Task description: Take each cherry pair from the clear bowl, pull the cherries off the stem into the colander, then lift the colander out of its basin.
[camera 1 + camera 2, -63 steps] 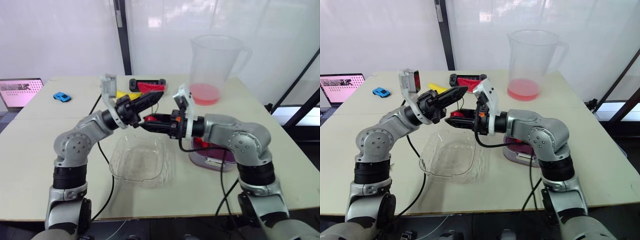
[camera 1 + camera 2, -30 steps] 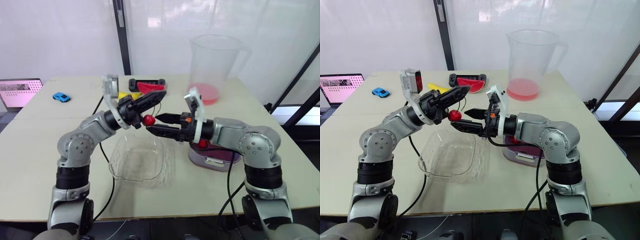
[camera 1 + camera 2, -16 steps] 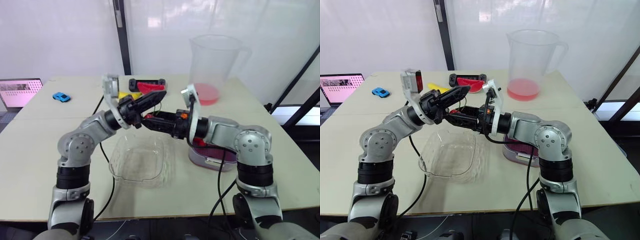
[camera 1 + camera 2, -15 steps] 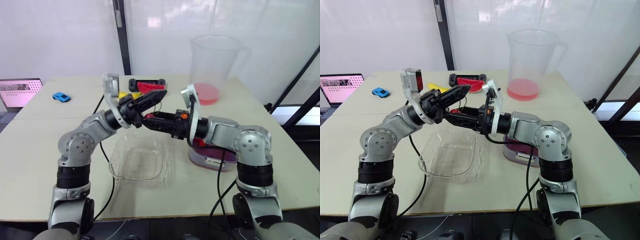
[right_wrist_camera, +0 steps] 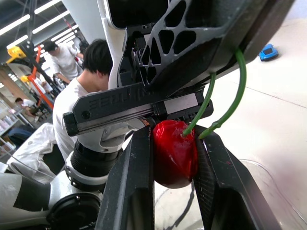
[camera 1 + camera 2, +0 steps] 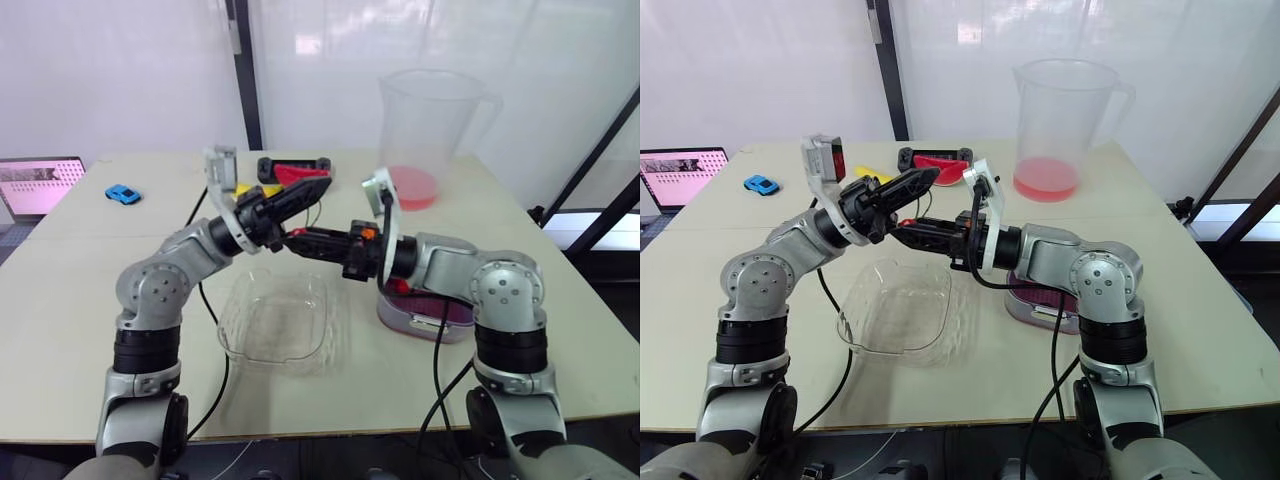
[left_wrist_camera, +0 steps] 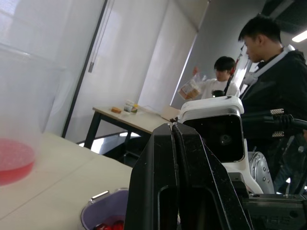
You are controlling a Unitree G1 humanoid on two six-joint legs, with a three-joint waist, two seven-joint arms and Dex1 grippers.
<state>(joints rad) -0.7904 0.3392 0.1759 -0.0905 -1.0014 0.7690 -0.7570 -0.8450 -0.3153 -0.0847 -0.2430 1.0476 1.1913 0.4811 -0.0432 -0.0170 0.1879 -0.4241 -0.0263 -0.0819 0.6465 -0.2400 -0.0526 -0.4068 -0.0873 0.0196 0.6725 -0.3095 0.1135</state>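
My left gripper [image 6: 318, 190] is shut on the green stem [image 5: 230, 100] of a cherry pair, held in the air above the far edge of the empty clear bowl [image 6: 275, 320]. From the right, my right gripper [image 6: 292, 237] meets it and is shut on a red cherry [image 5: 173, 151] hanging at the stem's end. In the right wrist view the cherry sits squeezed between both fingers [image 5: 136, 172], with two stem strands rising to the left gripper [image 5: 201, 48]. The colander [image 6: 400, 286], with red cherries in it, sits in its lilac basin [image 6: 430, 325] under my right forearm.
A tall clear pitcher [image 6: 425, 130] with pink liquid stands at the back right. A black holder with a red watermelon slice [image 6: 295, 170] and a yellow piece [image 6: 245, 187] lie behind the grippers. A blue toy car [image 6: 123, 193] and a laptop [image 6: 40, 183] are far left. People [image 7: 268, 72] stand in the background.
A second ago my right gripper was open around the cherry hanging from the left gripper. It has shut on the cherry. The left gripper has held still.
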